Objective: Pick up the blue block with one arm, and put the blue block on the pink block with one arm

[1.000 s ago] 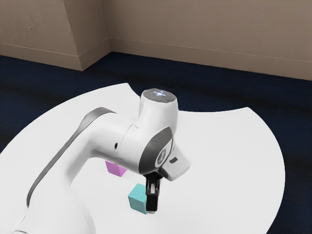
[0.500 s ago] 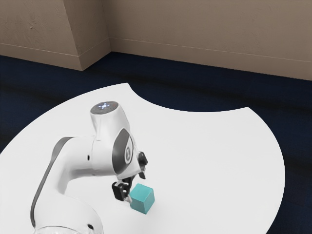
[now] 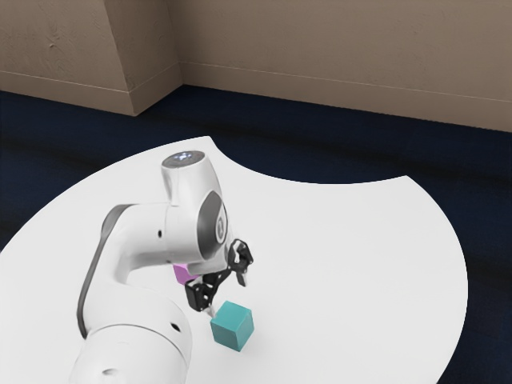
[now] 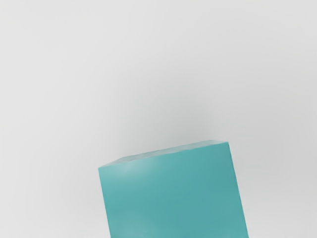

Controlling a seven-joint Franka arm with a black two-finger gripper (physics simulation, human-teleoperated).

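Observation:
The blue block (image 3: 232, 326), teal in colour, rests on the white table (image 3: 360, 248) near its front edge. My gripper (image 3: 220, 277) hangs just above and to the exterior view's left of it. The black fingers (image 3: 200, 294) are spread open with nothing between them, and they do not touch the block. The pink block (image 3: 185, 274) peeks out from behind my arm, a short way behind the blue one. In the wrist view the blue block (image 4: 176, 193) looms large, close under my hand, on bare white table.
My white arm (image 3: 144, 264) bends low over the table's left half and hides most of the pink block. The round table has a notch at its far edge (image 3: 264, 172), with dark blue floor beyond.
My arm has swung back toward the exterior view's left and the hand has risen slightly off the blue block. The block has not moved. The pink block's edge shows again.

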